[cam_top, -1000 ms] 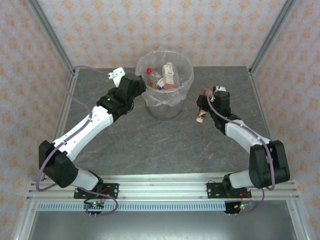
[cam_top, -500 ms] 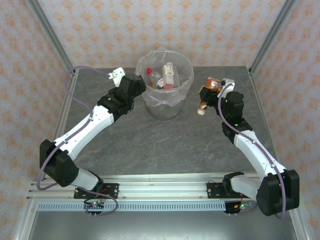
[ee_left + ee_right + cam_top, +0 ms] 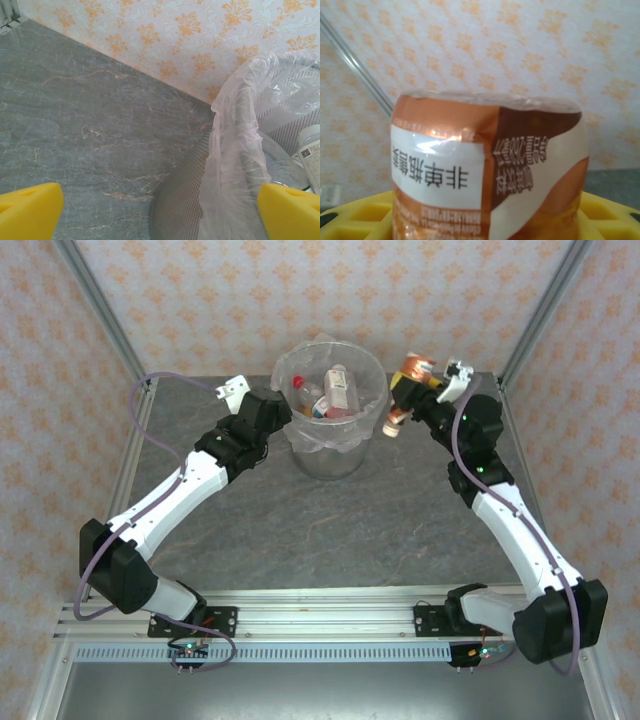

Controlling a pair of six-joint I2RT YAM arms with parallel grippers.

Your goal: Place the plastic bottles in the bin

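Observation:
The round grey mesh bin, lined with a clear bag, stands at the back middle of the table and holds several plastic bottles. My right gripper is shut on a brown-and-orange labelled bottle, held in the air just right of the bin's rim with its white cap pointing down. That bottle's label sits between the yellow fingers. My left gripper is open beside the bin's left wall, its yellow fingertips apart; one bottle shows inside.
Metal frame posts rise at the back corners, and patterned walls close the table in on three sides. My left gripper's white bracket shows near the back left. Grey marble tabletop stretches in front of the bin.
My right arm has lifted the brown-labelled bottle higher and carried it up and back toward the bin's right rim. The left arm has stayed put.

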